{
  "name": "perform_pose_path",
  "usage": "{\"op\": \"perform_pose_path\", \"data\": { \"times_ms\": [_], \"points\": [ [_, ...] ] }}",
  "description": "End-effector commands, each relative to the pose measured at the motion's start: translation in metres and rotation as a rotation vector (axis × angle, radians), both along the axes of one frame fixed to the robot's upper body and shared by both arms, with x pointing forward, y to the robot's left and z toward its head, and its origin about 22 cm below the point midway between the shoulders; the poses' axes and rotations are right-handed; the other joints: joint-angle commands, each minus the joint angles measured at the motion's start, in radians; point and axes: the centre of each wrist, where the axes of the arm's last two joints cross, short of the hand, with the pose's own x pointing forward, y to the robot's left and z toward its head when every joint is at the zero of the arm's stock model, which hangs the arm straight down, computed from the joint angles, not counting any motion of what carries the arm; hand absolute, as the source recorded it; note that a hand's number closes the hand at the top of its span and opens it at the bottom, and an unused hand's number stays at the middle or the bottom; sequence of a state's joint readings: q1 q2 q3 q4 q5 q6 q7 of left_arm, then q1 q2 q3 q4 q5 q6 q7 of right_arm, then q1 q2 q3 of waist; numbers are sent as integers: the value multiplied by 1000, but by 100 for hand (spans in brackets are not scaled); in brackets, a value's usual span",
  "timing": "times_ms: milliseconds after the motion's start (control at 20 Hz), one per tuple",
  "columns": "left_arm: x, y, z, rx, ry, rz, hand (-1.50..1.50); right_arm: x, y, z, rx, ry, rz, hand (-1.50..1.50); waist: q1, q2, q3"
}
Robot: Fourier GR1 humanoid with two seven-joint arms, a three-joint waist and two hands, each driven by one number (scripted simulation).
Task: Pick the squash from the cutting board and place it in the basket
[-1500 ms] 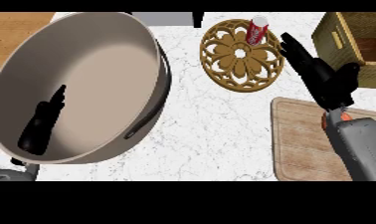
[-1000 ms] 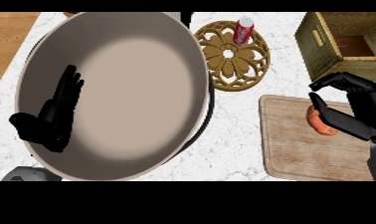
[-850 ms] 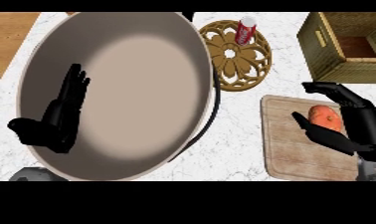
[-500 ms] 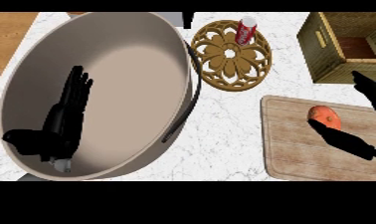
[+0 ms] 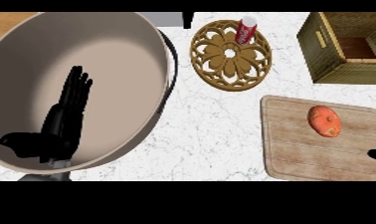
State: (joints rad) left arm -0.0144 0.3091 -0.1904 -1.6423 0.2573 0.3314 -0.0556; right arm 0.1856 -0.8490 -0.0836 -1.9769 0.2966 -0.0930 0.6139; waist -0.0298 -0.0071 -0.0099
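An orange squash (image 5: 325,121) lies on the wooden cutting board (image 5: 294,148) at the lower right, with nothing touching it. The woven basket (image 5: 327,51) stands at the top right, behind the board, and its wooden inside shows. My left hand (image 5: 64,118) is open, fingers straight and pointing up, over the big bowl at the left. Of my right hand (image 5: 372,154) only a small black tip shows at the right edge, to the lower right of the squash and apart from it.
A large beige bowl (image 5: 140,34) with a light rim fills the left half of the counter. A round carved wooden trivet (image 5: 220,66) lies between the bowl and the basket, with a red and white can (image 5: 246,30) at its top edge.
My right hand was curled over the squash on the board, then drew back to the lower right until almost out of view. The squash stays on the board. The left hand has barely moved.
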Motion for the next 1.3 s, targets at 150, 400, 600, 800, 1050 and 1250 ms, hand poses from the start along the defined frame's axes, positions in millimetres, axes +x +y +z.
{"op": "perform_pose_path", "data": {
  "times_ms": [150,400,600,800,1050,1250],
  "points": [
    [-4,-16,2,-27,-20,-27,0,-3,27,70,5,262,57,-150,31,5,8],
    [-22,-14,-2,-25,-11,-43,0,4,42,89,55,282,13,-150,41,7,9],
    [9,-20,10,-10,-6,-32,0,5,49,62,-23,357,-24,-150,33,8,9],
    [1,-20,8,-14,-17,-30,0,8,35,38,-38,385,-47,-150,29,7,10],
    [10,-3,19,-13,-36,-10,0,19,27,32,-3,369,-54,-150,29,7,10],
    [0,-24,12,-13,-15,-23,0,13,41,-3,22,352,-30,-150,29,6,10]
  ]
}}
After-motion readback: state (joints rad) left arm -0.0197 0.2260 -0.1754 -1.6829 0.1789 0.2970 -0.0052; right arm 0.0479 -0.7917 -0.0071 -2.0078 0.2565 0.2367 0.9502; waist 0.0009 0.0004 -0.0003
